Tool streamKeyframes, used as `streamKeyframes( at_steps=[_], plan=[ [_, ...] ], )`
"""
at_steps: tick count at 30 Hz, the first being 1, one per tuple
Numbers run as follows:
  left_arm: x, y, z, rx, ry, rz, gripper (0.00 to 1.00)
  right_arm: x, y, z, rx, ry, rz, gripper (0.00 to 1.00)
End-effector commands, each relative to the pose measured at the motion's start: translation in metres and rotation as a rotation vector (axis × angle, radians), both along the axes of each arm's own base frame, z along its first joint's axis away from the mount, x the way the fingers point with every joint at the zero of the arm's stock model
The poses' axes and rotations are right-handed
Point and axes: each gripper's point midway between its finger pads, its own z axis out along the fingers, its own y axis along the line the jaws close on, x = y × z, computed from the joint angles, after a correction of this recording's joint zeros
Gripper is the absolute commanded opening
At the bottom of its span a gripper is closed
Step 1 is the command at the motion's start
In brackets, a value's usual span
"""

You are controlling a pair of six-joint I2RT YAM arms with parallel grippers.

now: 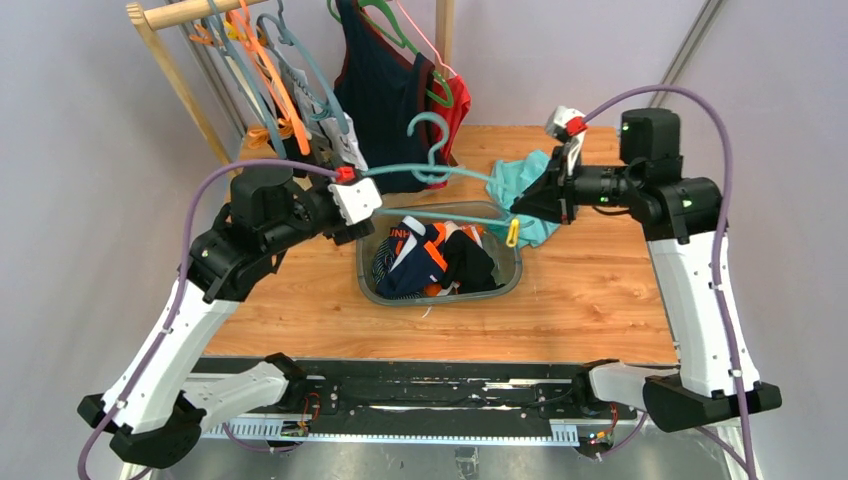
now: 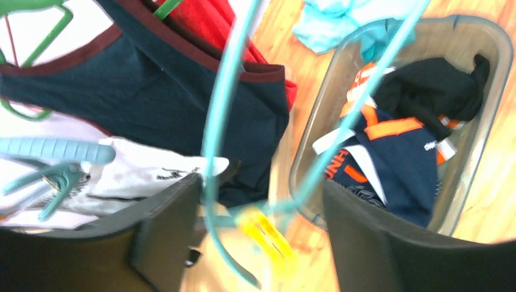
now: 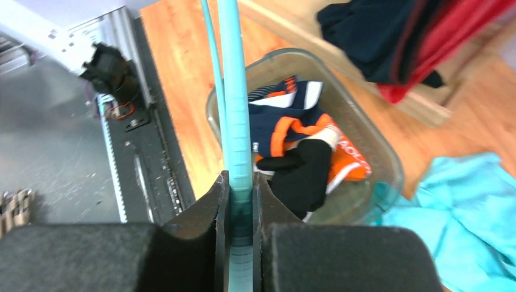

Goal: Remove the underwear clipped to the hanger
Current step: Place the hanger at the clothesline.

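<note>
From above, the thin teal plastic hanger (image 1: 470,176) spans level between both arms, right over the clear plastic bin (image 1: 365,270). The navy, orange and black underwear (image 1: 425,255) lies heaped in the bin, below both grippers.

Left wrist: the left gripper (image 2: 261,237) is released, fingers wide either side of the hanger, a yellow clip (image 2: 264,234) between them. The underwear sits off to the right.

Right wrist: the right gripper (image 3: 241,207) is clenched on the hanger's bar, with the underwear well below the fingertips.
</note>
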Motion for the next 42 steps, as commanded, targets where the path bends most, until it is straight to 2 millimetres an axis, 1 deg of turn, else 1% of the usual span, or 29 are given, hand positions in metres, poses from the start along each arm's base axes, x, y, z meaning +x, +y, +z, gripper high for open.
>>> streamKeyframes(
  at_steps=[1, 4, 8, 10, 13, 16, 21, 22, 23, 26, 30, 33, 36, 40, 41, 42],
  plan=[
    [-0.007, 0.011, 0.032, -0.126, -0.059, 0.061, 0.84, 0.013, -0.026, 0.036, -0.001, -0.141, -0.105, 0.01],
    [-0.010, 0.024, 0.045, -0.174, -0.076, 0.106, 0.91, 0.020, -0.039, 0.045, -0.028, -0.185, -0.180, 0.01],
    [-0.014, 0.038, 0.060, -0.231, -0.090, 0.159, 0.94, 0.034, -0.056, 0.057, -0.082, -0.246, -0.294, 0.01],
    [-0.016, 0.042, 0.066, -0.257, -0.095, 0.175, 0.95, 0.042, -0.061, 0.063, -0.093, -0.263, -0.340, 0.01],
    [-0.017, 0.046, 0.074, -0.293, -0.095, 0.195, 0.97, 0.056, -0.060, 0.073, -0.072, -0.272, -0.367, 0.01],
    [-0.013, 0.049, 0.075, -0.306, -0.095, 0.219, 0.99, 0.071, -0.052, 0.086, -0.049, -0.285, -0.386, 0.01],
    [-0.004, 0.061, 0.080, -0.338, -0.100, 0.290, 0.99, 0.100, -0.027, 0.109, -0.038, -0.339, -0.421, 0.00],
    [-0.004, 0.063, 0.081, -0.341, -0.099, 0.296, 1.00, 0.105, -0.022, 0.114, -0.036, -0.353, -0.429, 0.01],
    [-0.003, 0.065, 0.081, -0.342, -0.097, 0.303, 1.00, 0.116, -0.016, 0.116, -0.047, -0.363, -0.450, 0.01],
    [-0.004, 0.068, 0.081, -0.346, -0.093, 0.311, 1.00, 0.136, 0.002, 0.126, -0.032, -0.389, -0.481, 0.01],
    [-0.005, 0.070, 0.078, -0.340, -0.090, 0.313, 1.00, 0.164, 0.026, 0.128, -0.008, -0.405, -0.508, 0.00],
    [-0.005, 0.072, 0.077, -0.331, -0.092, 0.318, 1.00, 0.178, 0.052, 0.130, 0.017, -0.428, -0.502, 0.01],
    [-0.004, 0.073, 0.078, -0.328, -0.096, 0.323, 1.00, 0.192, 0.073, 0.139, 0.051, -0.477, -0.512, 0.01],
    [-0.004, 0.071, 0.073, -0.320, -0.089, 0.312, 0.99, 0.217, 0.092, 0.147, 0.109, -0.522, -0.550, 0.00],
    [-0.003, 0.071, 0.071, -0.316, -0.088, 0.312, 0.99, 0.229, 0.100, 0.140, 0.112, -0.515, -0.557, 0.00],
    [-0.003, 0.071, 0.069, -0.312, -0.087, 0.312, 0.99, 0.237, 0.104, 0.140, 0.131, -0.521, -0.570, 0.00]
  ],
)
